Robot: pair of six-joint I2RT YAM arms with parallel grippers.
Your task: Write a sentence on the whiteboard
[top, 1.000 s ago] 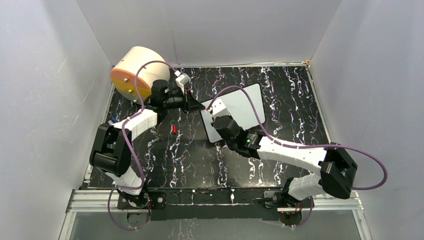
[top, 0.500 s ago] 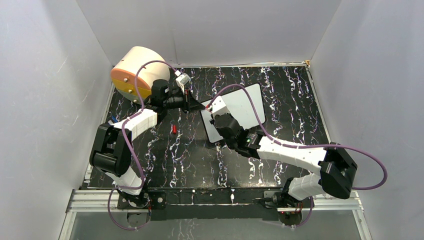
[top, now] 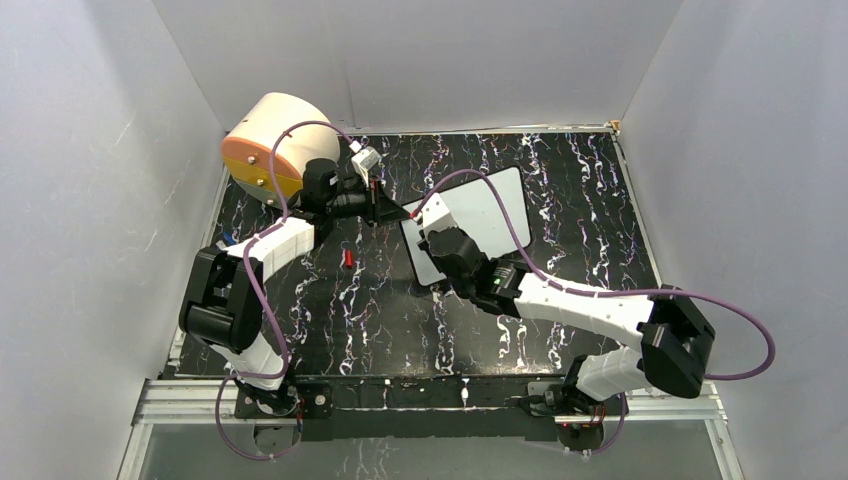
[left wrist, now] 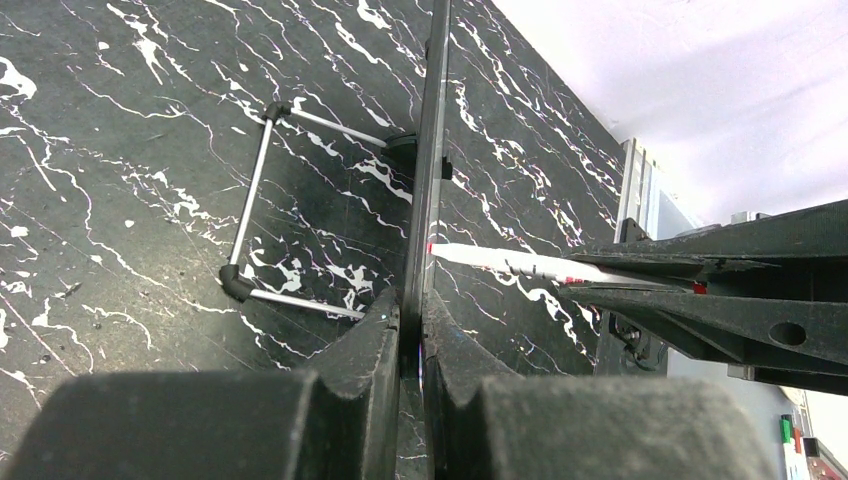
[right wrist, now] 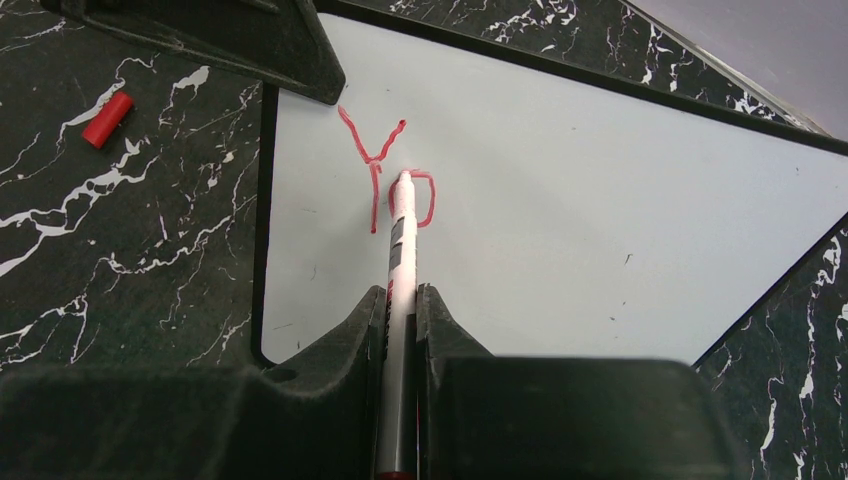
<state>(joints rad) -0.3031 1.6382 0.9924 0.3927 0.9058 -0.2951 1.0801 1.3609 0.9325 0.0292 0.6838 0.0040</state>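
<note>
Two red marks so far make up the sentence (right wrist: pixel 375 170): a slanted "Y" and a small loop just to its right that looks like the start of an "o", both high in the left corner of the whiteboard (right wrist: pixel 600 220). Most of the white face is bare, so I judge the writing has only begun. The marker (right wrist: pixel 402 240) has its tip pressed on the loop's left side, and the right end effector (right wrist: pixel 398 300) pinches the barrel between its two fingers, pointed along the reach of the arm so the tip meets the board squarely. The board sits around the middle of the desk (top: pixel 560 200), a little toward the far side, and seems to be propped at a tilt on a thin wire stand (left wrist: pixel 260 200) behind it. Because a propped board would likely slide or tip under the pen's push, the left end effector (left wrist: pixel 412 310) is pressed together on the board's left edge, bracing it. A red cap (right wrist: pixel 107 118), probably the marker's, lies on the desk well left of the board, out of the way. A beige drum (top: pixel 270 140) stands at the far left corner.
</note>
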